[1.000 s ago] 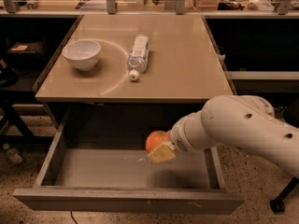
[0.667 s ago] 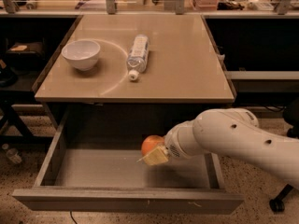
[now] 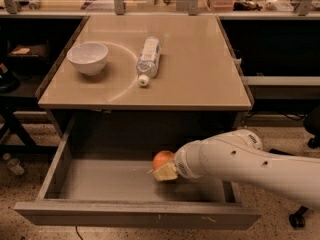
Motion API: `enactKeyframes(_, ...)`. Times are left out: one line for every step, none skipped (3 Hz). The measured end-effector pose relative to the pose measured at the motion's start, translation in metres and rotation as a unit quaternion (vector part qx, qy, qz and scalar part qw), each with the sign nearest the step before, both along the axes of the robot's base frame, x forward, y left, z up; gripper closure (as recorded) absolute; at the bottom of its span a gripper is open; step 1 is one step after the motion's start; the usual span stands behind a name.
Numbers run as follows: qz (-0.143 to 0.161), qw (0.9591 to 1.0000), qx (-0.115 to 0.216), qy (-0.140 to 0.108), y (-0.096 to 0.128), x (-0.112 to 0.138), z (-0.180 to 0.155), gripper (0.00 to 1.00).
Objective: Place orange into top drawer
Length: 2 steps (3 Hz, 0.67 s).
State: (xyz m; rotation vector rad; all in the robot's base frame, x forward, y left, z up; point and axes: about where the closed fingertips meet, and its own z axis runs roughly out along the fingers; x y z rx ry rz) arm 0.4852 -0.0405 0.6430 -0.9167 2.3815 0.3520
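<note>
The top drawer [image 3: 100, 181] is pulled open under the table, wide and grey with a flat bottom. The orange [image 3: 162, 159] is inside it, right of the middle, low over or on the drawer floor. My gripper [image 3: 165, 171] reaches in from the right at the end of the white arm [image 3: 240, 159] and is at the orange, its yellowish finger pads [image 3: 164, 174] just below and in front of the fruit. I cannot tell whether the orange rests on the bottom.
On the tabletop [image 3: 195, 69] lie a white bowl [image 3: 88, 58] at the left and a clear plastic bottle [image 3: 149, 58] on its side near the middle. Dark shelving stands either side, and a chair caster [image 3: 297, 219] is at the lower right.
The arm has moved left and lower into the drawer, carrying the orange with it towards the drawer's middle and down near the floor.
</note>
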Motion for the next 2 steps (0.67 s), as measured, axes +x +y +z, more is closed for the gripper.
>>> enactKeyframes(-0.014, 0.9999, -0.001, 0.007, -0.002, -0.001, -0.020, 1.00)
enactKeyframes(-0.024, 0.9996, -0.001, 0.013, -0.005, -0.001, -0.033, 1.00)
